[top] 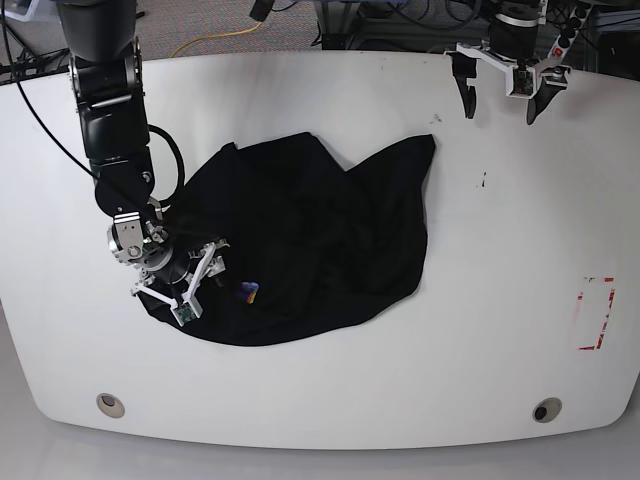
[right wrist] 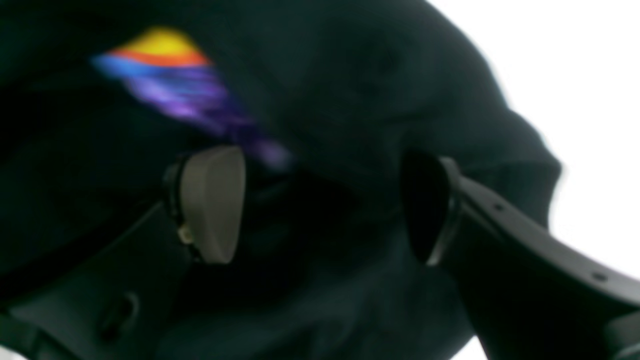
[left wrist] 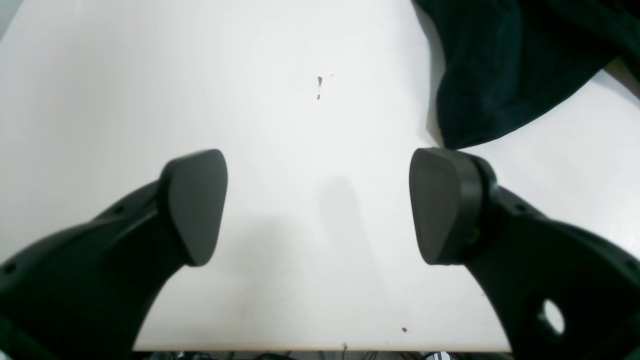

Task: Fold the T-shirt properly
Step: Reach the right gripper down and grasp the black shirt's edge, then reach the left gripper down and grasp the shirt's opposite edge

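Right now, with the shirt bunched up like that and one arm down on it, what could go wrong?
1. The T-shirt lies crumpled, so the open right gripper, low over the cloth near the printed mark, may pinch several layers rather than one edge.
2. The open left gripper hovers over bare table, clear of the cloth; a one-sided pull could drag the whole heap.
3. The right wrist view is blurred, so grasp checking there is unreliable.

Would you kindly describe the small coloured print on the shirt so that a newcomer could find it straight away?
On the white table, the crumpled black T-shirt lies left of centre in the base view. Near its lower left edge, beside the open right gripper, sits the small printed mark. Its yellow, orange, blue and purple bands are the only colour on the dark cloth.
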Available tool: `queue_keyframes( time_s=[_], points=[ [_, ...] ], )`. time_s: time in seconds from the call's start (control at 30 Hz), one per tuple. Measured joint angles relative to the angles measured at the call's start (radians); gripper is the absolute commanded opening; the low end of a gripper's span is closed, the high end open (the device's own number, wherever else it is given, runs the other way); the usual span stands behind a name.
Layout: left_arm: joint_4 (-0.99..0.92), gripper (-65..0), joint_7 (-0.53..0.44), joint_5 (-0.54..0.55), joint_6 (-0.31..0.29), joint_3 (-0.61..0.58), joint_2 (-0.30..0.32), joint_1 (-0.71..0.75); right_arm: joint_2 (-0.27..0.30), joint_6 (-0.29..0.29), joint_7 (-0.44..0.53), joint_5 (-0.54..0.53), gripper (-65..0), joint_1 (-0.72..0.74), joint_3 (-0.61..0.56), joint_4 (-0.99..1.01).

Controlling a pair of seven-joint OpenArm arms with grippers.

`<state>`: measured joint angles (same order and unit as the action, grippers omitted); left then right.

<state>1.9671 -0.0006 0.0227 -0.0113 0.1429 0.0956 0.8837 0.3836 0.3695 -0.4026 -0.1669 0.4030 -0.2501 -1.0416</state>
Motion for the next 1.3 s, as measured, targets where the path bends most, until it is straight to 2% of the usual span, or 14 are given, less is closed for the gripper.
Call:
queue_keyframes(
  time_s=[0.2,0.57,0.67,0.73,0.9,1.07,1.2,1.3],
  points=[
    [0.000,-11.4,0.000,0.000,0.000,0.000,0.000,-0.016,-0.004,0.015,0.063,-0.005,-18.4,0.058,-0.007,0.126],
    [-0.001,-11.4,0.000,0.000,0.000,0.000,0.000,-0.021,-0.008,0.016,0.087,-0.003,-18.4,0.107,-0.007,0.180],
    [-0.001,-11.4,0.000,0.000,0.000,0.000,0.000,-0.031,-0.006,0.013,0.135,-0.002,-19.2,0.114,-0.007,0.223],
    [-0.001,-11.4,0.000,0.000,0.000,0.000,0.000,-0.034,-0.006,0.013,0.140,-0.002,-23.9,0.113,-0.007,0.234],
    [-0.001,-11.4,0.000,0.000,0.000,-0.001,0.000,-0.035,-0.009,0.014,0.141,-0.002,-46.3,0.113,-0.007,0.237],
    [-0.002,-11.3,0.000,0.000,0.003,-0.043,0.002,-0.072,-0.019,0.014,0.140,-0.002,-63.4,0.115,-0.007,0.238],
    [-0.002,-11.3,0.011,0.000,-0.001,-0.090,0.002,-0.099,-0.026,0.016,0.140,-0.002,-65.0,0.114,-0.007,0.238],
    [-0.002,-11.3,0.089,0.000,0.000,-0.122,0.003,-0.138,-0.024,0.016,0.139,-0.002,-65.0,0.114,-0.007,0.236]
  ],
)
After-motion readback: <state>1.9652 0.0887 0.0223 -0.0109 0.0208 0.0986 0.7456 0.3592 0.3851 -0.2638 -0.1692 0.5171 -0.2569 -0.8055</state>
